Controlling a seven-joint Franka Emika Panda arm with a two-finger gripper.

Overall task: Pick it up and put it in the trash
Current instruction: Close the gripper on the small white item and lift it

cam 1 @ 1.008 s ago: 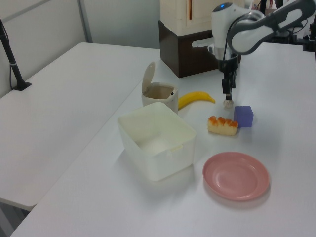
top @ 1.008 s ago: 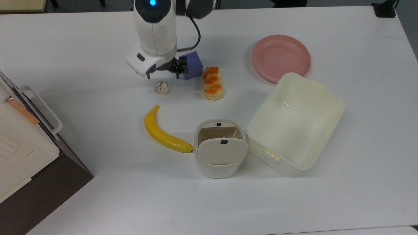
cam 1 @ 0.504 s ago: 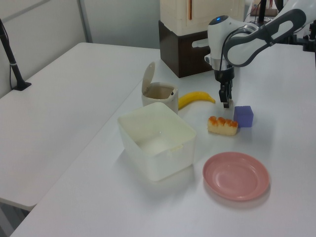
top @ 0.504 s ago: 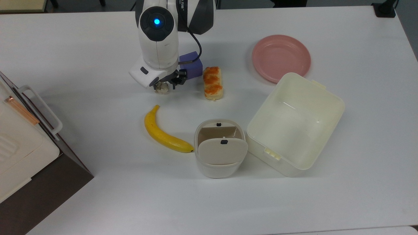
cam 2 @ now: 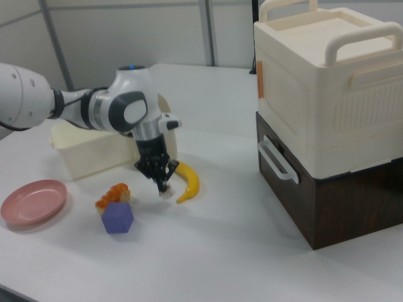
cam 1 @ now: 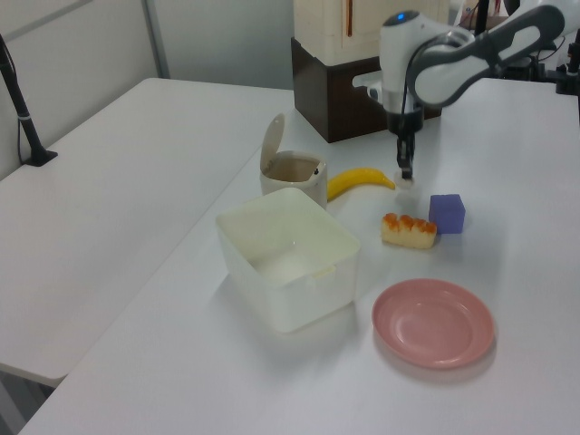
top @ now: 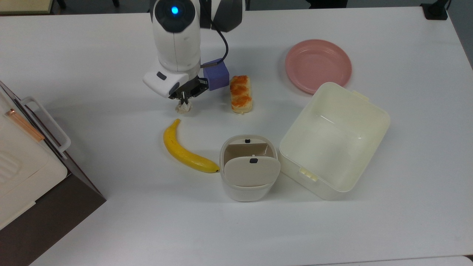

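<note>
Top view, change: half a second ago my fingers stood apart around the paper wad [top: 183, 107]; now they are drawn together and the wad hangs pinched at their tips.
Grip: my gripper [top: 184, 99] is clenched on the wad's upper part, fingers pointing down.
Height: in the right view the wad [cam 2: 165, 192] sits just off the white table [cam 2: 239, 251], though I cannot tell if it has fully cleared.
Wad's axis: squeezed narrower than before; it looks roundish now, with no clear longer side.
Trash: the small bin [top: 248, 168] stands well apart from my fingers, flap lid raised, brown liner showing.
Near my fingers: purple cube [top: 216, 74] just behind them, bread piece [top: 240, 94] beside, banana [top: 184, 149] between me and the bin.
Room: bare table lies around the wad; the large tub [top: 334, 142] touches the bin's far side.
Edge: the stacked boxes [cam 2: 327, 113] stand well apart.
</note>
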